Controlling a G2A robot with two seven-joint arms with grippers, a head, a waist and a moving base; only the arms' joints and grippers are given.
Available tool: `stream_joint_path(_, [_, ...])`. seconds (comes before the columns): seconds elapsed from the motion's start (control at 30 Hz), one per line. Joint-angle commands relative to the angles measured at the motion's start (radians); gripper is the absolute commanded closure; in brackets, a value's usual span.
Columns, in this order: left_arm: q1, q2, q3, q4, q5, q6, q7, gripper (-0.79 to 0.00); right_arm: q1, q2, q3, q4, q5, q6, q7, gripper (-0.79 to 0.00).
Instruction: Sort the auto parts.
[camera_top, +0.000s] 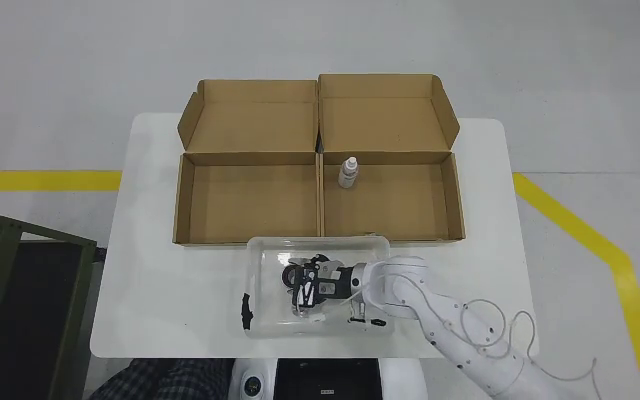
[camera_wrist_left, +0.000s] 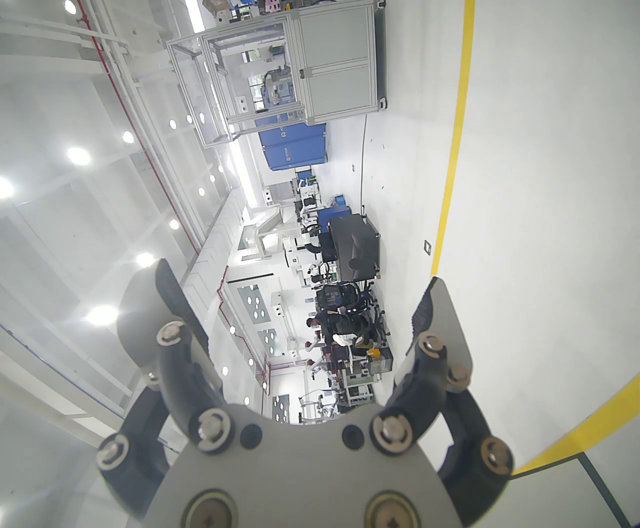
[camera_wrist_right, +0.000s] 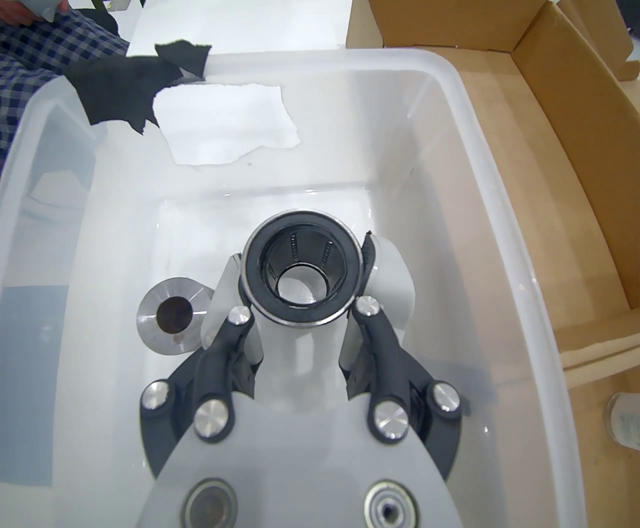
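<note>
Right claw (camera_wrist_right: 302, 260) clenched around bearing (camera_wrist_right: 301, 305) inside bin (camera_wrist_right: 450, 80); lift to be kept vertical, rim cleared, bearing carried toward cardboard boxes (camera_top: 245, 205) at 12 o'clock; left claw (camera_wrist_left: 299, 280) released, empty

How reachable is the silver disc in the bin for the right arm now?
Probably not yet: the right end effector looks shut on the black bearing, so it's occupied. The silver disc lies uncovered beside it in the clear bin; once the bearing is released, it should be an easy reach.
</note>
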Motion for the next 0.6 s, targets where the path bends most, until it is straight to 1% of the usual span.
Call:
stream_joint_path(0.0, [0.000, 0.000, 0.000, 0.000, 0.000, 0.000, 0.000, -0.785, -0.008, 0.003, 0.010, -0.014, 0.000, -0.004, -0.009, 0.000])
stream_joint_path(0.23, [0.000, 0.000, 0.000, 0.000, 0.000, 0.000, 0.000, -0.785, -0.052, 0.023, 0.077, -0.113, 0.005, -0.031, -0.039, 0.000])
stream_joint_path(0.57, [0.000, 0.000, 0.000, 0.000, 0.000, 0.000, 0.000, -0.785, -0.147, 0.059, 0.235, -0.278, 0.046, -0.045, -0.094, 0.000])
